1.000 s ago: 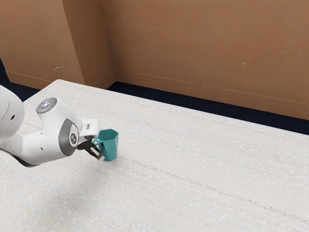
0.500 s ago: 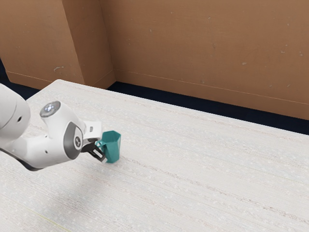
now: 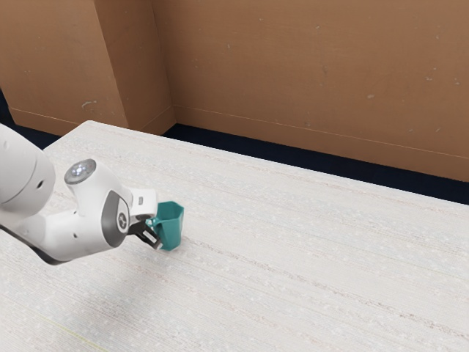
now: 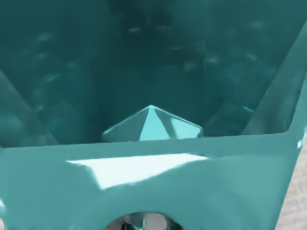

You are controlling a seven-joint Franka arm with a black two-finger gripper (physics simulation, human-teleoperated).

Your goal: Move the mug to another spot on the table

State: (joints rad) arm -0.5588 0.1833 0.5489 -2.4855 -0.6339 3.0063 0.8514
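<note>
My claw is at the handle of the teal mug, whose mouth opens upward, with the table spreading beyond the mug's far side.

On the exterior feed I see a pale, wood-grained tabletop backed by plain brown walls, a boxy pillar jutting out, dark blue floor between

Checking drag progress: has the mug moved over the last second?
Yes. The mug shifted slightly toward the exterior view's right, away from the table's far corner, together with the hand.
</note>
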